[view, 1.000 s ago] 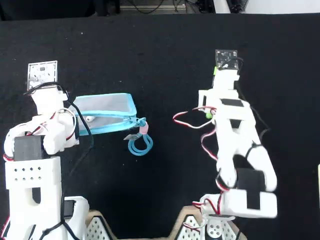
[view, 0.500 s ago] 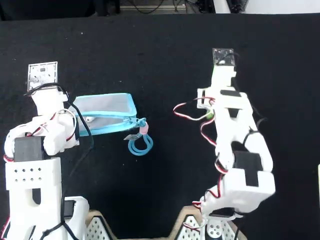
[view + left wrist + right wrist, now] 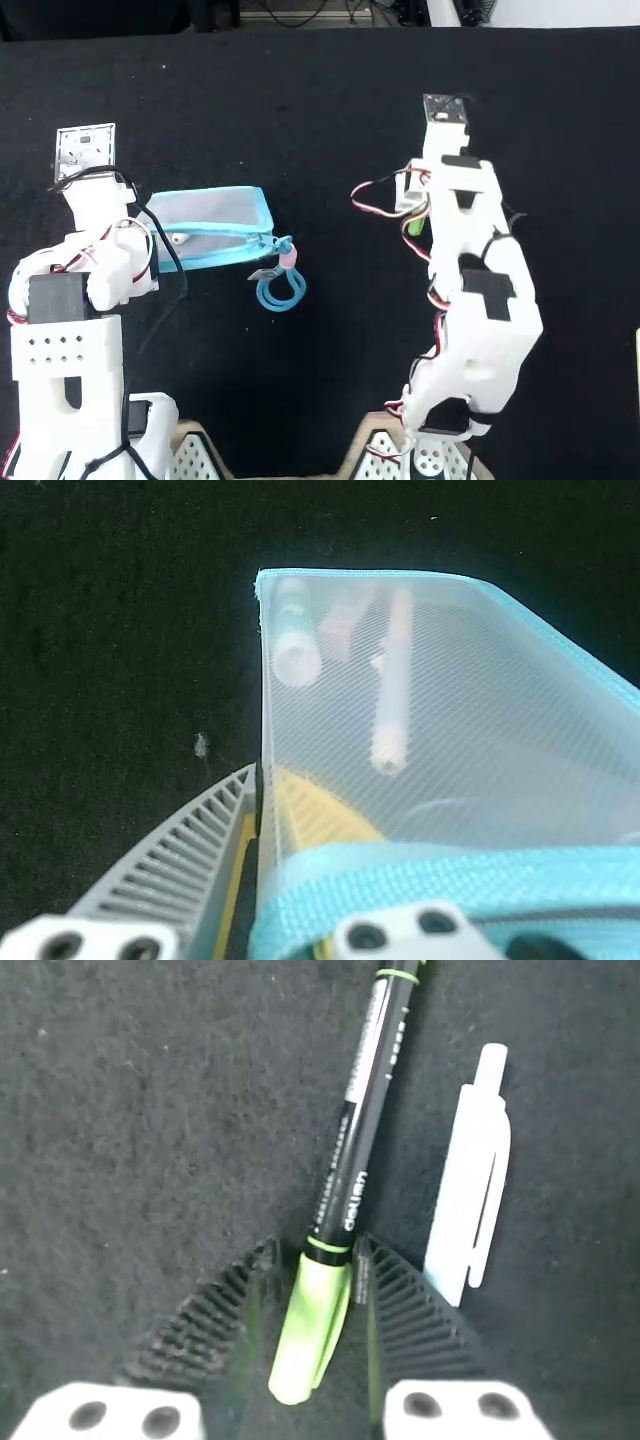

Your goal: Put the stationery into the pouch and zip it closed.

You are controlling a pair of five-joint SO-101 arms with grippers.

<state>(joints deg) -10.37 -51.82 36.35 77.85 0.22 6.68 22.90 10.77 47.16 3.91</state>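
Left gripper (image 3: 262, 820): jaws clamped on the short end edge of the pouch (image 3: 480, 780), one ribbed finger outside the mesh and a yellow pad showing through it from the inside.
Inside the pouch: a white stick (image 3: 392, 710) and a pale capped tube (image 3: 293, 645), both up at the far closed corner.
Right gripper (image 3: 312, 1250): jaws closing on the green cap of the green pen (image 3: 345, 1185), black barrel pointing away from the wrist. White print runs along the barrel.
White pen (image 3: 470, 1200) lies just beside that barrel, roughly parallel, not touching it.
High view: the pouch (image 3: 205, 215) is held over the black table (image 3: 300, 100) on the left arm's side. Its blue zip loop (image 3: 280, 292) lies at the end nearest the right arm.
A wide strip of table separates the loop from the right arm, and the pouch is well apart from every table edge.
Far edge: table ends at the top, cables (image 3: 300, 12) behind it.
Change vs 1 s ago: right arm has lowered its gripper to the table. Left arm and pouch are unchanged.
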